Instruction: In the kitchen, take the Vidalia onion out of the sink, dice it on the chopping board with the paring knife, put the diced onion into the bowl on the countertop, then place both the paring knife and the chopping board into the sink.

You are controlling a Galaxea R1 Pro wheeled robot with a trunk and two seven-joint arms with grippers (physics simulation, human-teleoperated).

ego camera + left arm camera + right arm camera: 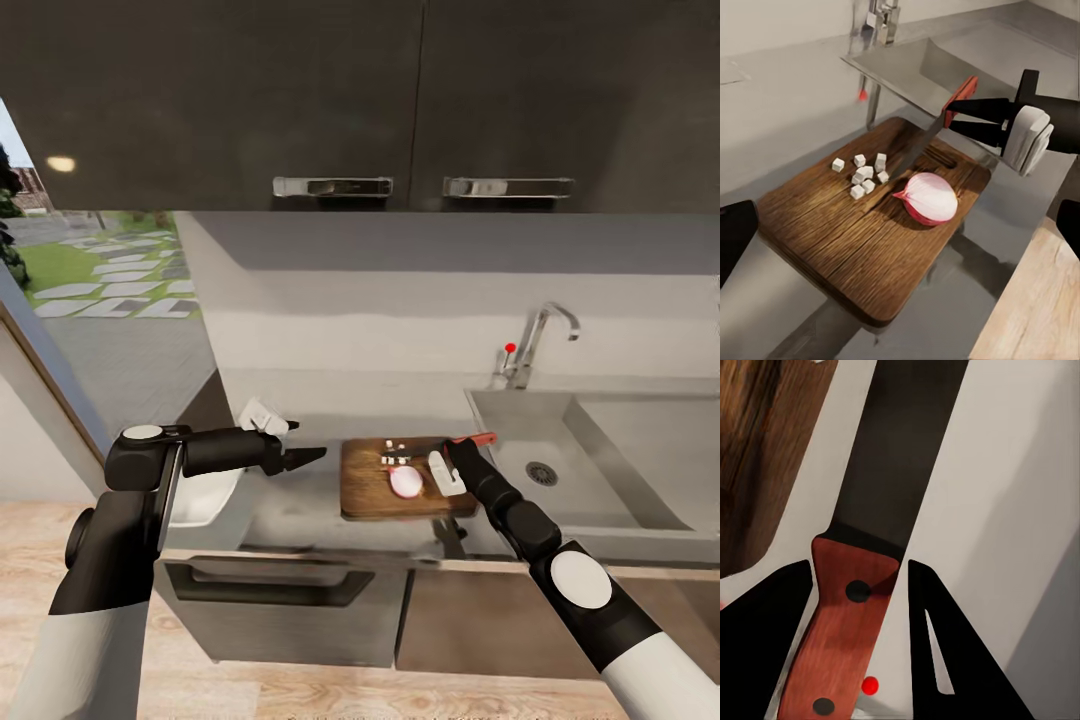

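The right gripper (pixel 862 607) fills the lower part of the right wrist frame, its two black fingers clamped on the red handle of the paring knife (pixel 844 637), the dark blade running up toward the top centre. In the head view that gripper (pixel 462 452) sits at the right edge of the chopping board (pixel 372 495), middle of the frame, beside the sink (pixel 600 470).

On the board, the Vidalia onion (pixel 928 198) lies as a half, cut face up, near the centre of the left wrist frame. A small cluster of diced cubes (pixel 866 176) sits just left of it. The blade tip rests near those cubes. The bowl (pixel 205 495) is at lower left in the head view, largely hidden behind the left arm.

The left gripper (pixel 300 458) hovers left of the board with its jaws wide open on nothing, though the angle is poor.

Risks: nothing steadies the half, so a downward cut could make its rounded underside rock or skid off the board's edge. The blade could also sweep the loose cubes onto the countertop (pixel 300 515). The handle is pinched near its front end, so it may pivot under load.

No brand, label or writing is legible anywhere.
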